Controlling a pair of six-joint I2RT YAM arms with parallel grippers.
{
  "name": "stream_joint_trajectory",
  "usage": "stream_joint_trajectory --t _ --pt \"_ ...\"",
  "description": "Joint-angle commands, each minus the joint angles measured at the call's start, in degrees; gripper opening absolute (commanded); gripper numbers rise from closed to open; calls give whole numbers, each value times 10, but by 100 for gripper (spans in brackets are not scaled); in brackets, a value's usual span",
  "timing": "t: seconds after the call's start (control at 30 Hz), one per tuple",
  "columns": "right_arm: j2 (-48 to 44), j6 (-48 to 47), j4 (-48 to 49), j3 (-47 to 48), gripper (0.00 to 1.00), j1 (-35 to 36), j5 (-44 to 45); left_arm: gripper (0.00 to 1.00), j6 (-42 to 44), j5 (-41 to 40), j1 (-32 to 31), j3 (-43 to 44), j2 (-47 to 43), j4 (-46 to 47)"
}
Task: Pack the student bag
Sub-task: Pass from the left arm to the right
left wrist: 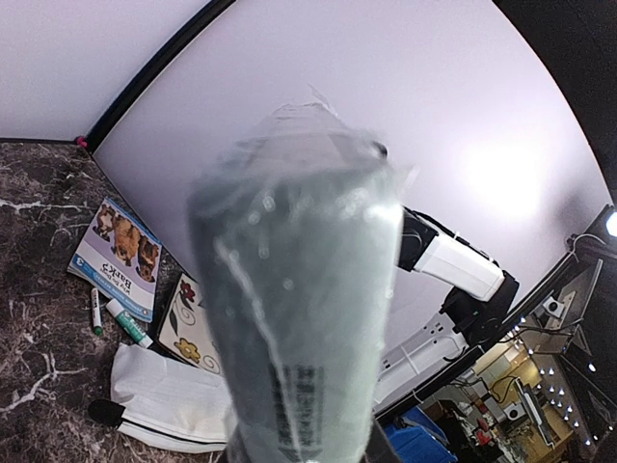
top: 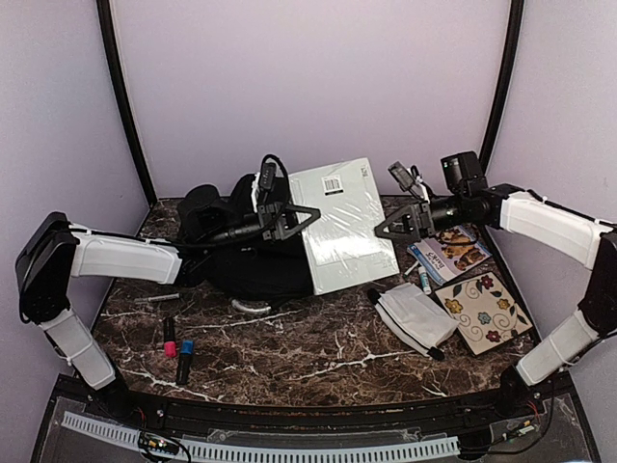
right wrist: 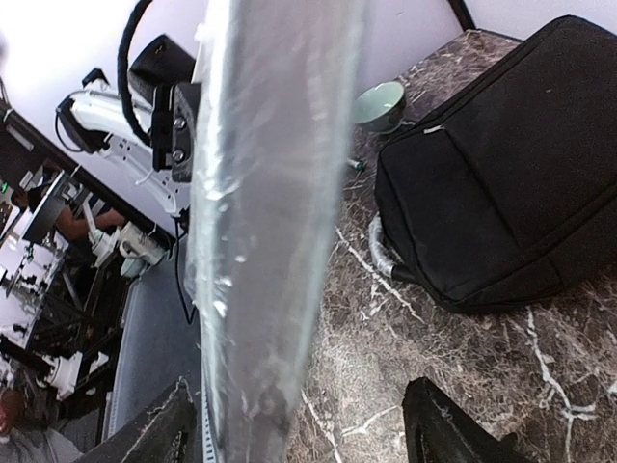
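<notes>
Pale lilac walls [top: 308, 77] close in the workspace on three sides, with black posts [top: 123, 106] running up the back corners. Below both pincers lies a dark brown tabletop [top: 318, 367] veined in white like marble.

The student bag [top: 246, 270] lies flat on that surface, directly under and behind the left pincer [top: 307, 218], its grey loop handle toward the near edge.

The left pincer is clamped on the left edge of a large white plastic-wrapped pad [top: 342, 227], holding it up off the table. The pad spans the gap between the two pincers. The right pincer [top: 383, 230] sits at the pad's right edge with its jaws spread wide. In the right wrist view the wrapped edge stands between the fingers, nearer one than the other, and neither is seen to touch it.

Below the right pincer, toward the near edge, rest a floral-patterned card [top: 482, 309] and a white fabric pouch [top: 415, 318]. A booklet with dogs on its cover [top: 448, 253] lies just beneath that pincer, with green markers [top: 424, 280] beside it.

Well below the left pincer, near its arm, lie a pink-capped marker [top: 169, 338] and a blue-capped marker [top: 185, 359].
</notes>
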Motion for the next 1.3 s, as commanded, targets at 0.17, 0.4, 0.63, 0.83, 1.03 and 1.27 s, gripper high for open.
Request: stream_joint_trajectory --t 0.17,0.4,0.63,0.83,1.03,1.27 --pt "7 58 51 -30 59 37 -66 0 -9 19 1 8 -19 91" --pt "5 86 81 -46 42 37 -97 0 -2 17 1 6 -12 85" --pt "-11 114 126 -68 26 37 -101 0 -4 18 1 6 -5 80" --pt "-10 138 151 -84 0 34 -89 13 15 13 4 11 -5 26" --pt "-29 168 215 -131 0 -20 -91 56 144 20 35 37 -34 -216" --pt "-64 -27 86 -177 0 -71 -26 60 416 -133 46 92 -84 -597"
